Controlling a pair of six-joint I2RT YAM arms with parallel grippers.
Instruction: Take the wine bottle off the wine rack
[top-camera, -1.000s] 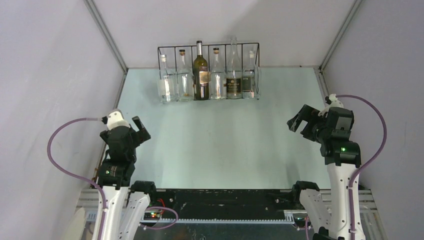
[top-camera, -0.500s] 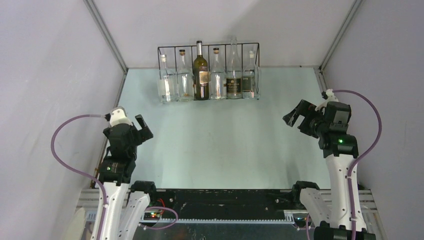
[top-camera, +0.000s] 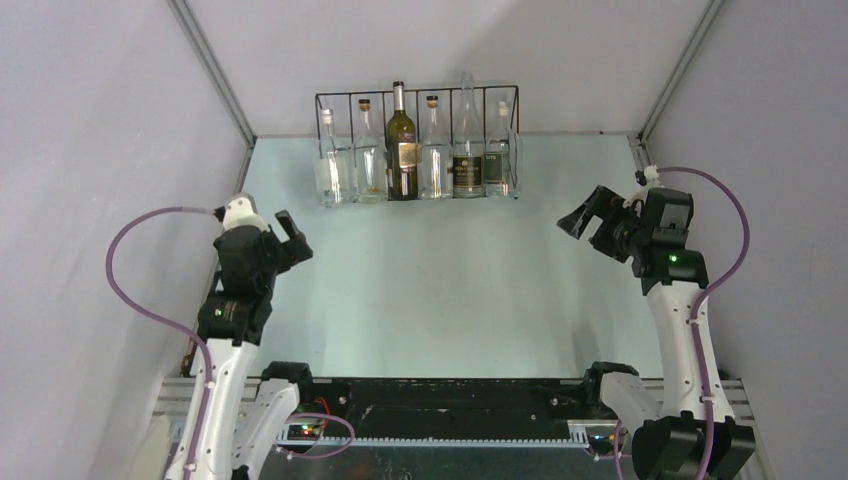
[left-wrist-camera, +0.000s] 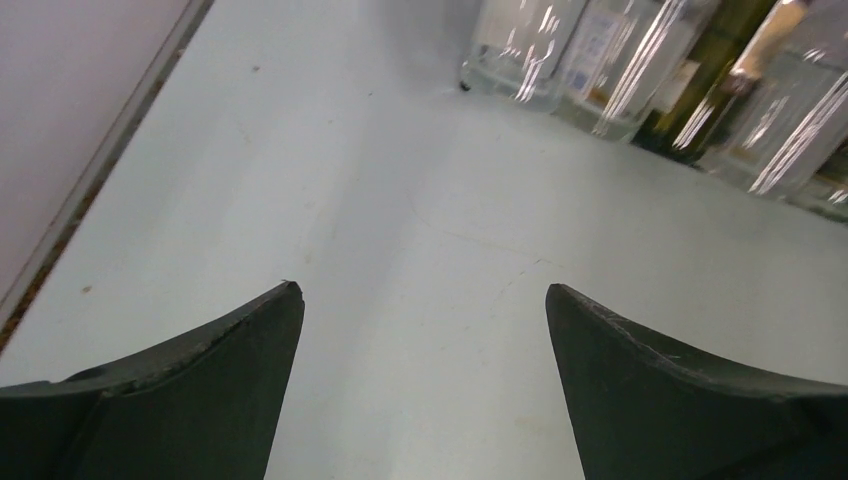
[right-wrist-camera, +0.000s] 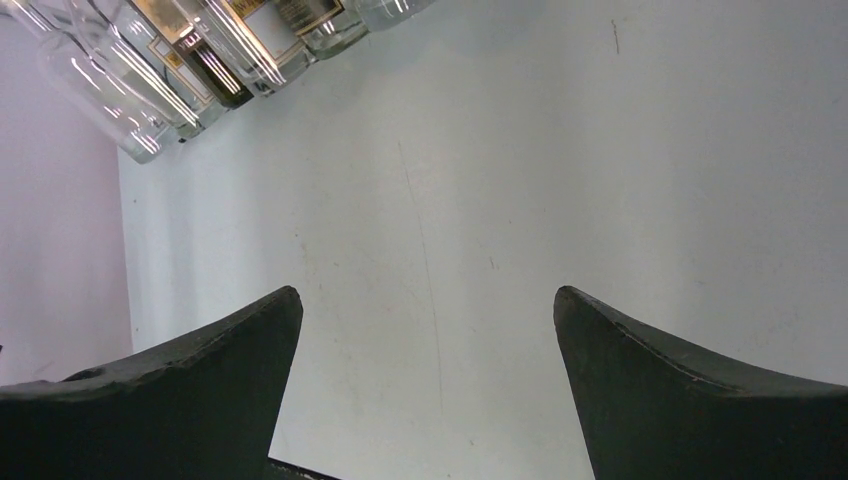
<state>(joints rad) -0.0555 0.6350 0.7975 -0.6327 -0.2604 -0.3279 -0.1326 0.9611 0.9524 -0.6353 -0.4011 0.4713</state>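
Top external view: the wine rack (top-camera: 417, 96) stands at twelve o'clock along the far edge of the bench (top-camera: 440, 290). Each of its six compartments holds an upright bottle, with the dark green wine bottle (top-camera: 402, 150) third from the left and clear glass bottles (top-camera: 435, 150) on both sides. The left pincer (top-camera: 288, 240) hovers at about nine o'clock and the right pincer (top-camera: 585, 215) near three o'clock, both well apart from the rack, jaws spread wide and holding nothing. In the left wrist view the dark fingers (left-wrist-camera: 200, 400) frame bare bench, with the bottle bases at one o'clock.
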